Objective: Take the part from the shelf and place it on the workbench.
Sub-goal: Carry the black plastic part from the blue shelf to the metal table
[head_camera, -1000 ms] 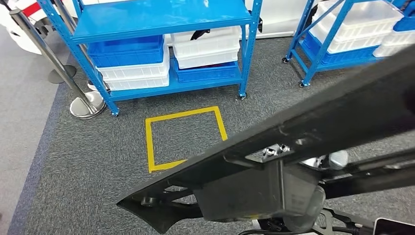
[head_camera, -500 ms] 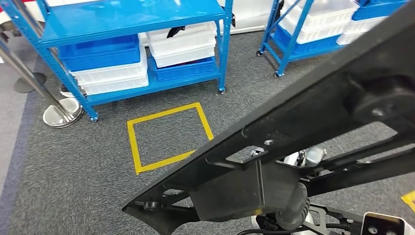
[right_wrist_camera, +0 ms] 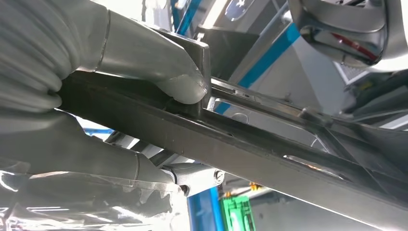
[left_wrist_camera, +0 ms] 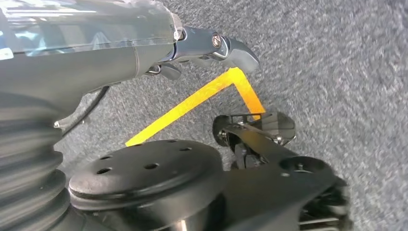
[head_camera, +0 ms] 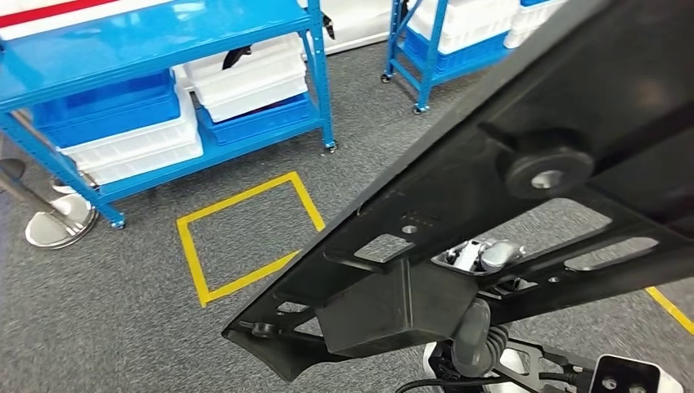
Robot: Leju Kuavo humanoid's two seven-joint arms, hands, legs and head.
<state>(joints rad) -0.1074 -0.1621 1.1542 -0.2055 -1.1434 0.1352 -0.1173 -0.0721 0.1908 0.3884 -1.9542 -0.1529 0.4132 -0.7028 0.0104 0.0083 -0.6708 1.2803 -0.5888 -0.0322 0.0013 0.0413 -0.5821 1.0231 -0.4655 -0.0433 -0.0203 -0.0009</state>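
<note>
A long black plastic part (head_camera: 458, 213) with ribs, cut-outs and a round boss lies slantwise across the head view, close under the camera and above the floor. My right hand (right_wrist_camera: 72, 110) grips this part (right_wrist_camera: 269, 149) along one edge, the grey thumb pressed on its top face and the fingers wrapped beneath. My left hand (left_wrist_camera: 211, 45) hangs over the grey carpet with its dark fingers stretched out and nothing in them. The blue shelf (head_camera: 164, 41) stands behind, at the upper left.
Blue and white bins (head_camera: 131, 131) fill the shelf's lower level. A second blue rack (head_camera: 425, 49) stands at the upper right. A yellow tape square (head_camera: 245, 237) marks the carpet; a yellow line (head_camera: 671, 307) runs at the right. A chrome post base (head_camera: 53, 229) sits far left.
The whole picture has slid to the left: the camera has turned right, away from the shelf. The black part stays in my right hand and takes up more of the view.
</note>
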